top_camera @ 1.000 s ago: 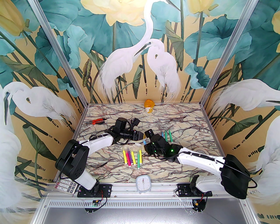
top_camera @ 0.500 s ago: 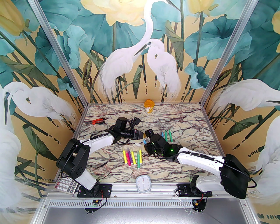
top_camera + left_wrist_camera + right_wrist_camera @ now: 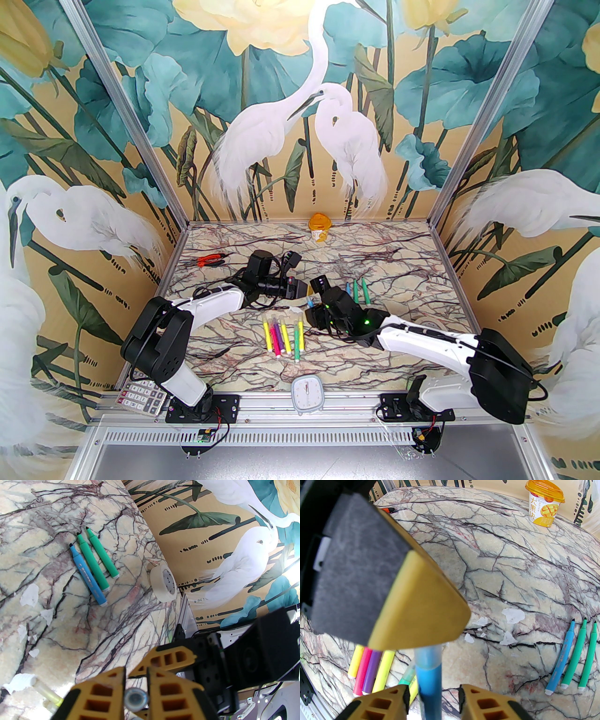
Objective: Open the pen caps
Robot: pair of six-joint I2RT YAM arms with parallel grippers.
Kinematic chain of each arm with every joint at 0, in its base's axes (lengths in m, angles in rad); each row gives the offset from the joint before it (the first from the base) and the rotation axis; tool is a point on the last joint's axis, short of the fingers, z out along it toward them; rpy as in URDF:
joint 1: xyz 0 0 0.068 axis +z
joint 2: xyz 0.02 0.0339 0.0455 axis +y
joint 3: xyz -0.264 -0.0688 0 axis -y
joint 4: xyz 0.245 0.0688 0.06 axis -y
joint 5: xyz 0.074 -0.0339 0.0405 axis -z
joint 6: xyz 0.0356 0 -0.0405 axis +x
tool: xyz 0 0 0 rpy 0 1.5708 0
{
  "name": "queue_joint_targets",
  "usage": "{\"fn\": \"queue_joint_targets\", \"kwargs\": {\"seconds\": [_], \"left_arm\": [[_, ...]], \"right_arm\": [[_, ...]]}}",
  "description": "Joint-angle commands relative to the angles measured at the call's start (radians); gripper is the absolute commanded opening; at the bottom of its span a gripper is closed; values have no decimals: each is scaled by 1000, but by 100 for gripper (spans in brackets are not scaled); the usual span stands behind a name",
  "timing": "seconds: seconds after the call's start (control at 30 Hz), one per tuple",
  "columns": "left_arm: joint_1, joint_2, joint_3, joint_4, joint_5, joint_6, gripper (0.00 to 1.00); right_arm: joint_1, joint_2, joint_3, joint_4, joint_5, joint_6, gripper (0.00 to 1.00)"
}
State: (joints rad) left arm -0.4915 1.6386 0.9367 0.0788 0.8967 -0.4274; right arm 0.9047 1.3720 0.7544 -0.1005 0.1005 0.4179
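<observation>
A blue pen hangs between the two grippers above the table's middle. My left gripper is shut on its pen cap, seen end-on as a clear round tip between the yellow fingers. My right gripper stands open around the pen's body, with a gap on each side. In the top view the left gripper and right gripper meet tip to tip. Several capped pens lie in a row near the front. Three uncapped pens, one blue and two green, lie to the right.
Orange-handled pliers lie at the back left, and a yellow cup stands at the back wall. A tape roll sits by the right edge. A small clock and a calculator rest at the front rail.
The left gripper has closed onto the cap end of the blue pen. The right gripper's jaws, shut on the pen's body before, have parted, and the right arm has edged slightly left.
</observation>
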Motion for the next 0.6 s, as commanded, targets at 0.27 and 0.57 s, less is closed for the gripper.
{"fn": "queue_joint_targets", "kwargs": {"seconds": [0.27, 0.57], "left_arm": [[8, 1, 38, 37, 50, -62, 0], [83, 11, 34, 59, -1, -133, 0]], "right_arm": [[-3, 38, -21, 45, -6, -3, 17], [-3, 12, -50, 42, -21, -15, 2]]}}
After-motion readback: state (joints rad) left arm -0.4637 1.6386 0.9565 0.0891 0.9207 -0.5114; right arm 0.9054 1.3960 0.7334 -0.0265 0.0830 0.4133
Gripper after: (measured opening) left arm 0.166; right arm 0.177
